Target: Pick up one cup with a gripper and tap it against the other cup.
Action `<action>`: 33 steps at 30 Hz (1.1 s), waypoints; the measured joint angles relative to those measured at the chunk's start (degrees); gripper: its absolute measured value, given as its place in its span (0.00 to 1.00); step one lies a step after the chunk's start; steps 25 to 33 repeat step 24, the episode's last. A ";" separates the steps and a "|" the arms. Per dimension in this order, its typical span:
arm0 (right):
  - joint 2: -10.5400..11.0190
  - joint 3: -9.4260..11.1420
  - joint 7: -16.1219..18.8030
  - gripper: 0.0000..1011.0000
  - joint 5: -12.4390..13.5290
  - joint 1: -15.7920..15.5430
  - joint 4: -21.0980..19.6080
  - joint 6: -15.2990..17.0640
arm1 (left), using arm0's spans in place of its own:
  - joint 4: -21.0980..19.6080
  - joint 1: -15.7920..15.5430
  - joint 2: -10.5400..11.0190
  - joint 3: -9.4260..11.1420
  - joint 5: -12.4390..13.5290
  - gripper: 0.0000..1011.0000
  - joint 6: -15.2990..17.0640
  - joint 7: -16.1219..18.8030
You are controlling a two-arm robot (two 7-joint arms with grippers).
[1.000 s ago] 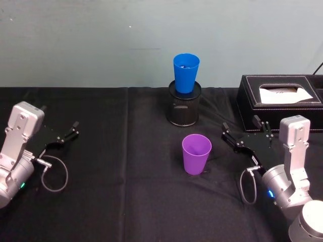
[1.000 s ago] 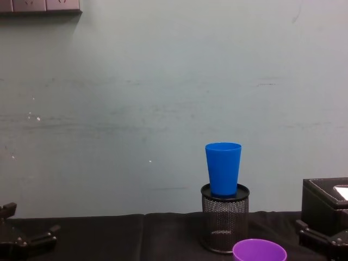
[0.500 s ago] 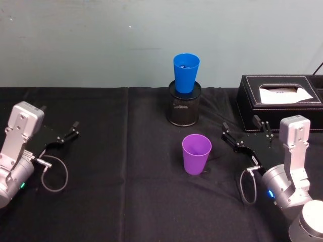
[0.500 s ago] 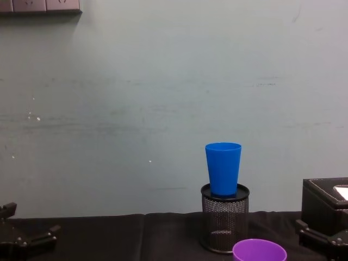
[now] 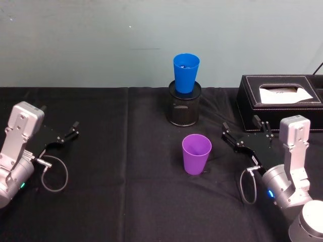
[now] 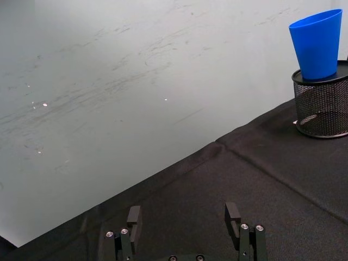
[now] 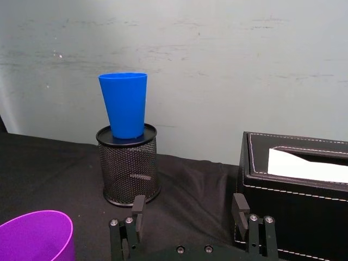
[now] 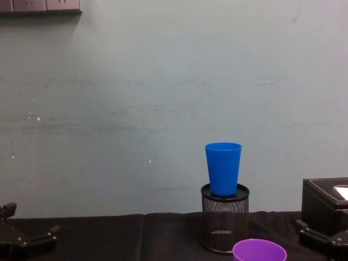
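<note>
My right end effector (image 5: pixel 243 134) sits open beside the purple cup (image 5: pixel 196 154) standing on the desk (image 5: pixel 126 201); the left end effector (image 5: pixel 65 136) idles open. The blue cup (image 5: pixel 185 72) perches on the mesh holder (image 5: pixel 184 108), so I fear a hard tap topples it

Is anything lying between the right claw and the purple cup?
No. In the head view only bare black cloth separates the open right claw from the purple cup.

Silver-grey arms (image 5: pixel 20 136) — black end effectors, looped cables
</note>
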 joint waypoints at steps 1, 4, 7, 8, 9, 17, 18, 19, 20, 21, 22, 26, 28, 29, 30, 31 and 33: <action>0.00 0.00 0.00 0.99 0.00 0.00 0.00 0.00 | 0.00 0.00 0.00 0.00 0.00 0.99 0.00 0.00; 0.00 0.00 0.00 0.99 0.00 0.00 0.00 0.00 | 0.00 0.00 0.00 0.00 0.00 0.99 0.00 0.00; 0.00 0.00 0.00 0.99 0.00 0.00 0.00 0.00 | 0.00 0.00 0.00 0.00 0.00 0.99 0.00 0.00; 0.00 0.00 0.00 0.99 0.00 0.00 0.00 0.00 | 0.00 0.00 0.00 0.00 0.00 0.99 0.00 0.00; 0.00 0.00 0.00 0.99 0.00 0.00 0.00 0.00 | 0.00 0.00 0.00 0.00 0.00 0.99 0.00 0.00; 0.00 0.00 0.00 0.99 0.00 0.00 0.00 0.00 | 0.00 0.00 0.00 0.00 0.00 0.99 0.00 0.00; 0.00 0.00 0.00 0.99 0.00 0.00 0.00 0.00 | 0.00 0.00 0.00 0.00 0.00 0.99 0.00 0.00; 0.00 0.00 0.00 0.99 0.00 0.00 0.00 0.00 | 0.00 0.00 0.00 0.00 0.00 0.99 0.00 0.00; 0.00 0.00 0.00 0.99 0.00 0.00 0.00 0.00 | 0.00 0.00 0.00 0.00 0.00 0.99 0.00 0.00; 0.00 0.00 0.00 0.99 0.00 0.00 0.00 0.00 | 0.00 0.00 0.00 0.00 0.00 0.99 0.00 0.00; 0.00 0.00 0.00 0.99 0.00 0.00 0.00 0.00 | 0.00 0.00 0.00 0.00 0.00 0.99 0.00 0.00; 0.00 0.00 0.00 0.99 0.00 0.00 0.00 0.00 | 0.00 0.00 0.00 0.00 0.00 0.99 0.00 0.00; 0.00 0.00 0.00 0.99 0.00 0.00 0.00 0.00 | 0.00 0.00 0.00 0.00 0.00 0.99 0.00 0.00; 0.00 0.00 0.00 0.99 0.00 0.00 0.00 0.00 | 0.00 0.00 0.00 0.00 0.00 0.99 0.00 0.00; 0.00 0.00 0.00 0.99 0.00 0.00 0.00 0.00 | 0.00 0.00 0.00 0.00 0.00 0.99 0.00 0.00; 0.00 0.00 0.00 0.99 0.00 0.00 0.00 0.00 | 0.00 0.00 0.00 0.00 0.00 0.99 0.00 0.00; 0.00 0.00 0.00 0.99 0.00 0.00 0.00 0.00 | 0.00 0.00 0.00 0.00 0.00 0.99 0.00 0.00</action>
